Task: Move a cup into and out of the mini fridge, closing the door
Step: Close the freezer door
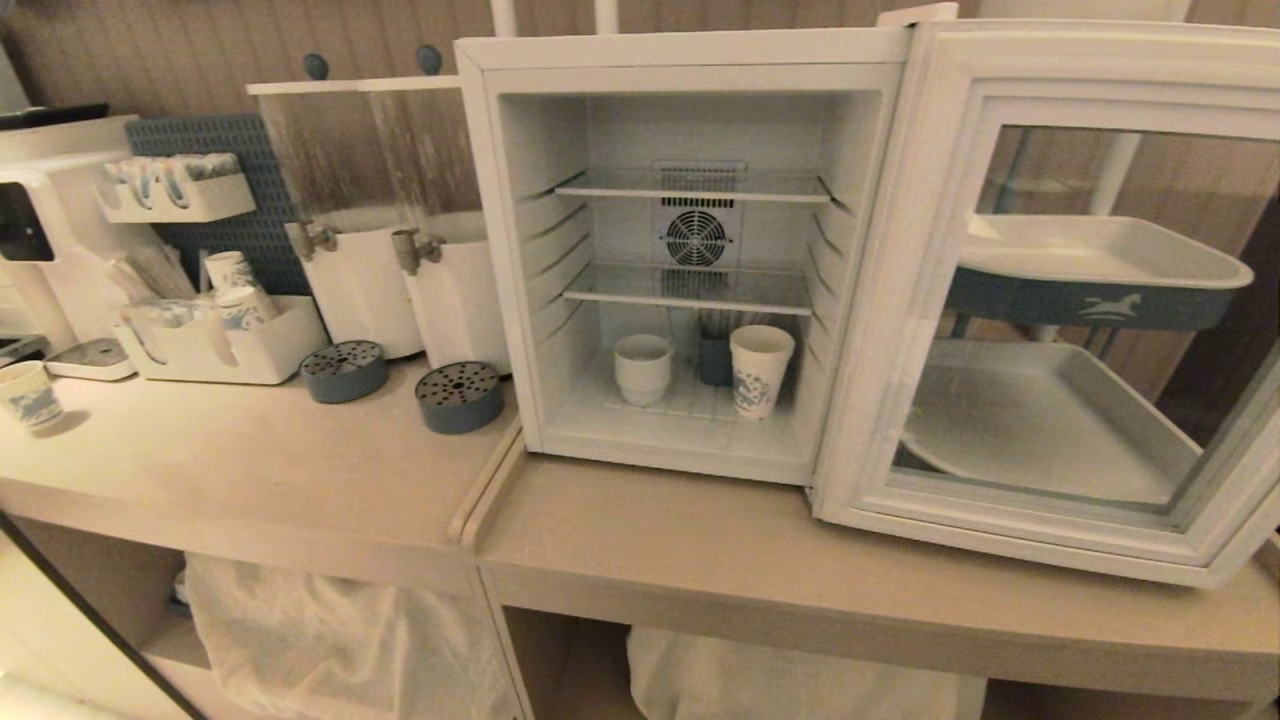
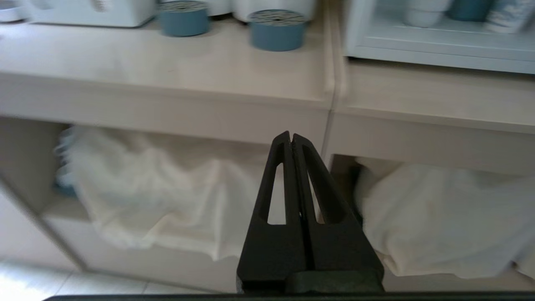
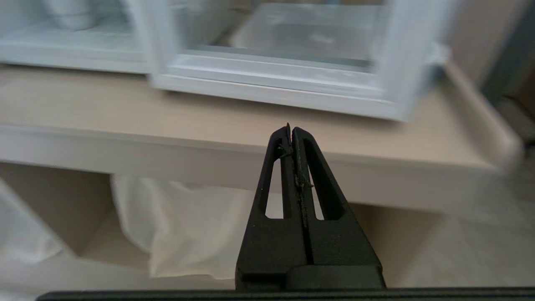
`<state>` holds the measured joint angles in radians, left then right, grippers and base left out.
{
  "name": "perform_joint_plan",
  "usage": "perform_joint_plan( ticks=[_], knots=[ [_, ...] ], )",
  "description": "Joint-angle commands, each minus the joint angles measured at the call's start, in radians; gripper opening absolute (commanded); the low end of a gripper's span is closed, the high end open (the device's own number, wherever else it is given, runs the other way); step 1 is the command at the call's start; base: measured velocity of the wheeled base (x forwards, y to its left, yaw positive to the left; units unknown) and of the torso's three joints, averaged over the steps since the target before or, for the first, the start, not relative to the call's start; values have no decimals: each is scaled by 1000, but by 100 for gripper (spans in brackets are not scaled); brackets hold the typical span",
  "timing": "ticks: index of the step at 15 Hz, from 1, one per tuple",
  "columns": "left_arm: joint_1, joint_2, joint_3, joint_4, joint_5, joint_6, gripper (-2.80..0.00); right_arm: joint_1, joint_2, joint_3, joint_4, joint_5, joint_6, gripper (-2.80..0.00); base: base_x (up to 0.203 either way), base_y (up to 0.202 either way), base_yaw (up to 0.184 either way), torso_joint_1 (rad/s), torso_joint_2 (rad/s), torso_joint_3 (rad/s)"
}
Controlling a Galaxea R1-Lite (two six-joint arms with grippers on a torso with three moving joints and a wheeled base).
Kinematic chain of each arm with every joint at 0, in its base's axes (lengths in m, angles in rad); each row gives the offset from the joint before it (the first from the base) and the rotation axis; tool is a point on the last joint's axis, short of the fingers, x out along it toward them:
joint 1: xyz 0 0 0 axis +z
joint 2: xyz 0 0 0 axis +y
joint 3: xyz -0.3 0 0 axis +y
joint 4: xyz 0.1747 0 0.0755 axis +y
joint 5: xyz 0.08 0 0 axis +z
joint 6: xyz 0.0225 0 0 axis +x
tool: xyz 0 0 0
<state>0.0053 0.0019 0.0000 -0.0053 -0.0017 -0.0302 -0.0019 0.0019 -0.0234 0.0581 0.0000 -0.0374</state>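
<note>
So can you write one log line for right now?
small plain white cup: bottom fridge shelf | glass-windowed door: open | left tool: shut, empty | right tool: shut, empty

White cup (image 1: 642,368); white mini fridge (image 1: 690,60); blue-printed paper cup (image 1: 760,370)

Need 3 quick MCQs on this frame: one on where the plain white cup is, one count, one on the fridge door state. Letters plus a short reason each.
1. Where is the cup?
A. on the counter
B. on the bottom level of the mini fridge
C. on the top wire shelf

2. How many blue drip trays stand on the counter?
A. one
B. two
C. four

3. The door is:
A. swung wide open
B. fully shut
C. taken off

Answers: 1 B, it stands beside a printed paper cup below the lower shelf. 2 B, one drip tray and another sit under the dispenser taps. 3 A, it hangs to the right and the inside shows.
</note>
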Motion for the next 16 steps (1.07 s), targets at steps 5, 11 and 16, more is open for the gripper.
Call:
perform_joint_plan(
  ticks=[5,11,16],
  knots=[
    [1,0,2,-1,0,0,-280,0,0,0,2,0,-1,-280,0,2,-32,1,0,1],
    [1,0,0,-1,0,0,-280,0,0,0,2,0,-1,-280,-1,2,-13,0,0,-1],
    [1,0,2,-1,0,0,-280,-1,0,0,0,0,-1,-280,-1,11,-133,5,3,1]
  ],
)
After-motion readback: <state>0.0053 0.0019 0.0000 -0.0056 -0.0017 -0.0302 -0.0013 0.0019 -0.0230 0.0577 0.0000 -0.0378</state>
